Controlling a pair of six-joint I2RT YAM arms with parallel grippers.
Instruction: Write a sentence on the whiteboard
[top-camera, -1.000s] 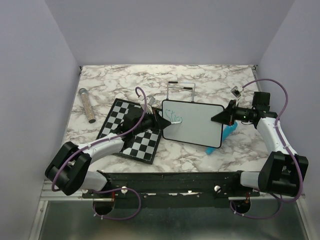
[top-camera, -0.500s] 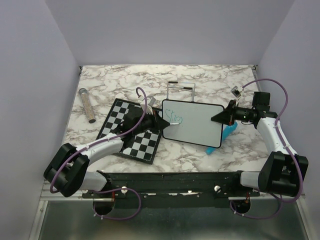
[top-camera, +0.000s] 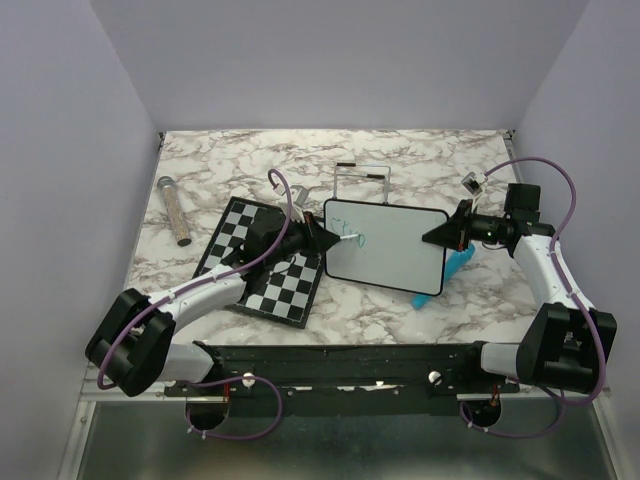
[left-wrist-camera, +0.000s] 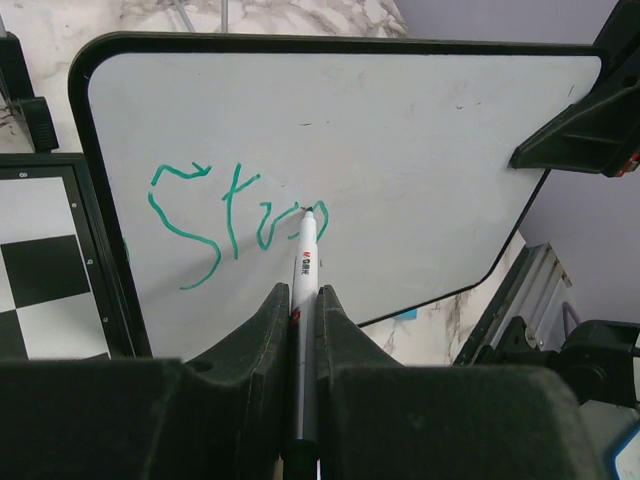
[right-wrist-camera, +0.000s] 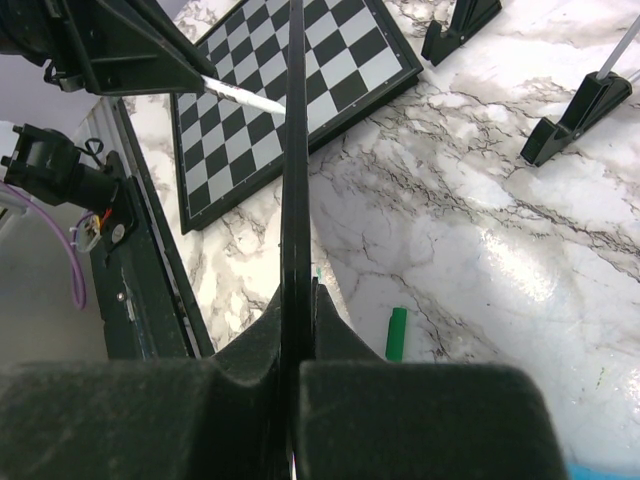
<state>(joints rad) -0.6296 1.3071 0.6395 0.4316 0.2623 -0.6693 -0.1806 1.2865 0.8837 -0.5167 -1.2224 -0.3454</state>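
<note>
The whiteboard (top-camera: 395, 245) is held tilted above the table, its face toward my left arm. My right gripper (top-camera: 432, 238) is shut on its right edge; in the right wrist view the board (right-wrist-camera: 295, 150) shows edge-on between the fingers. My left gripper (top-camera: 328, 240) is shut on a white marker (left-wrist-camera: 305, 270) whose tip touches the board (left-wrist-camera: 400, 130). Teal-green lettering (left-wrist-camera: 225, 225) reading roughly "Sto" runs in one line on the board's left part, and it shows small in the top view (top-camera: 352, 238).
A checkered chessboard (top-camera: 262, 262) lies under my left arm. A tan cylinder (top-camera: 174, 210) lies at the far left. A wire stand (top-camera: 360, 180) stands behind the whiteboard. A blue object (top-camera: 443, 275) lies under the board's right end. A green marker cap (right-wrist-camera: 397, 333) lies on the marble.
The left gripper and marker have moved up the board. The lettering has grown by a stroke. The right arm and board have held still.
</note>
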